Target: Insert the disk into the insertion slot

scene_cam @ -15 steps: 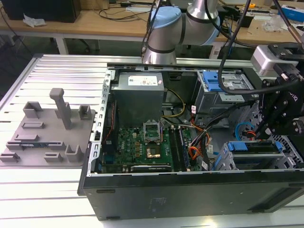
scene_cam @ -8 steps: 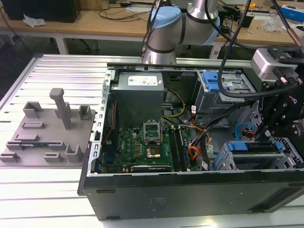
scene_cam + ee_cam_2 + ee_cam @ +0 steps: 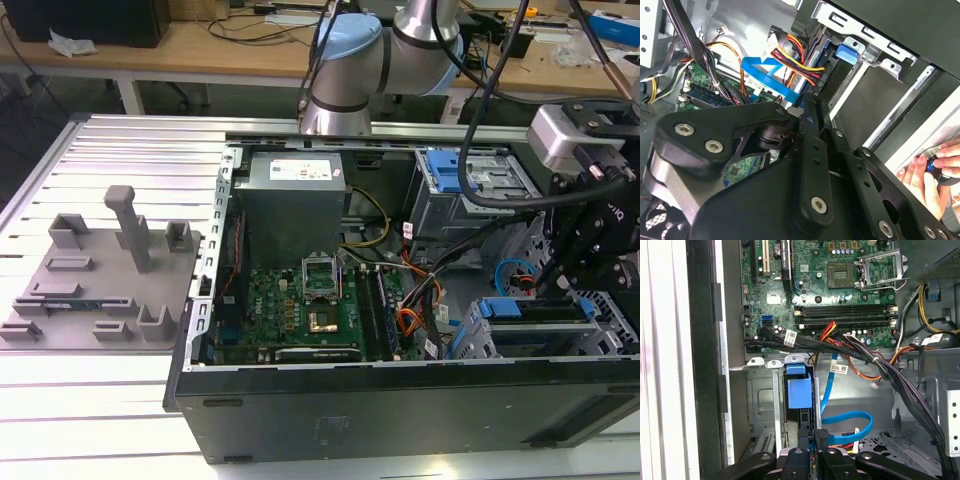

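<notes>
The disk (image 3: pixel 520 311) stands on edge in the lower-right corner of the open computer case, its blue carrier (image 3: pixel 799 391) showing at the far end. It sits between the sheet-metal walls of the insertion slot (image 3: pixel 761 405), the light grey perforated cage (image 3: pixel 604 325). My gripper (image 3: pixel 561 290) reaches down at the near end of the disk. Both wrist views show the black fingers (image 3: pixel 803 434) pressed close on the thin dark edge, gripper (image 3: pixel 812 438) shut on it. The second wrist view has the gripper (image 3: pixel 810 118) pointing toward the blue carrier end (image 3: pixel 846 53) inside the cage (image 3: pixel 860 82).
Blue data cables (image 3: pixel 847 426) and a black cable bundle (image 3: pixel 860 357) run beside the slot. The motherboard (image 3: pixel 300 305) covers part of the case floor. A darker cage with a blue part (image 3: pixel 447 172) stands at the back. A grey fixture plate (image 3: pixel 95 280) lies outside. A person's hand (image 3: pixel 920 170) is near.
</notes>
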Controlling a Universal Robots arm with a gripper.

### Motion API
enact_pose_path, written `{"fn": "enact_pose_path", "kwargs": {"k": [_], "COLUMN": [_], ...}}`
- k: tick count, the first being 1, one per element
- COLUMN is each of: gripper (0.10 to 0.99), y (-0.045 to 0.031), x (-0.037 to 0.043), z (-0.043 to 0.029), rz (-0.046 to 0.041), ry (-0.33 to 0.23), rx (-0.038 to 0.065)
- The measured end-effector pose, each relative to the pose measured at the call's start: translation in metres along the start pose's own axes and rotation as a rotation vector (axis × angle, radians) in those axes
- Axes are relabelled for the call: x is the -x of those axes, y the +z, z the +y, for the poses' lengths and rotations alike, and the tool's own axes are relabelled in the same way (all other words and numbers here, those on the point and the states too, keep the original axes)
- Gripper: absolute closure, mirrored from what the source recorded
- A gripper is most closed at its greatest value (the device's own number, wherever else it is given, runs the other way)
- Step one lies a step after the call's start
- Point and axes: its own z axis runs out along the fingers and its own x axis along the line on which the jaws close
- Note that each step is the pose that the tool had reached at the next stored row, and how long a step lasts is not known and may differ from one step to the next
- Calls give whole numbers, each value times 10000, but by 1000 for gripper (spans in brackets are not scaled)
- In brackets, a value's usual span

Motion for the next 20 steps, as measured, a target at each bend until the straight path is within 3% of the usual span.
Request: {"fn": "enact_pose_path", "kwargs": {"k": [20], "gripper": [925], "y": [94], "x": [12], "z": [-13], "rz": [1], "ry": [-84], "rx": [0]}}
